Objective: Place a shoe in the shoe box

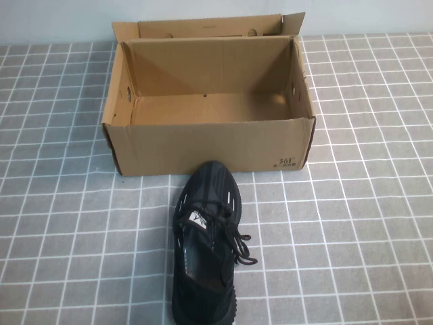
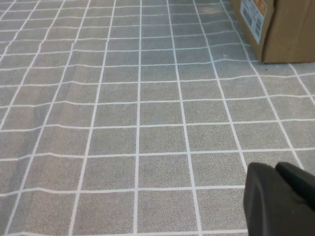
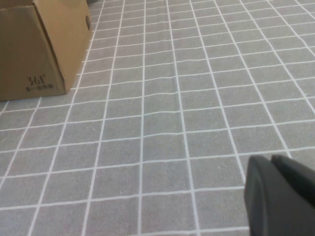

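The black knit shoe (image 1: pixel 205 244) lies on the grey grid cloth, toe pointing at the front wall of the shoe box (image 1: pixel 210 145). The brown cardboard box stands open, lid flap folded back, and nothing shows inside it. Neither gripper shows in the high view. My left gripper (image 2: pixel 274 167) hangs over bare cloth with its dark fingers pressed together and nothing between them; a corner of the box (image 2: pixel 283 29) lies far ahead. My right gripper (image 3: pixel 269 158) is likewise shut and empty over the cloth, with the box corner bearing the "361" print (image 3: pixel 37 80) ahead. The shoe is out of both wrist views.
The grey cloth with white grid lines (image 1: pixel 352 223) covers the whole table. A white and orange label (image 2: pixel 253 17) is on the box's end wall. Open cloth lies on both sides of the shoe and the box.
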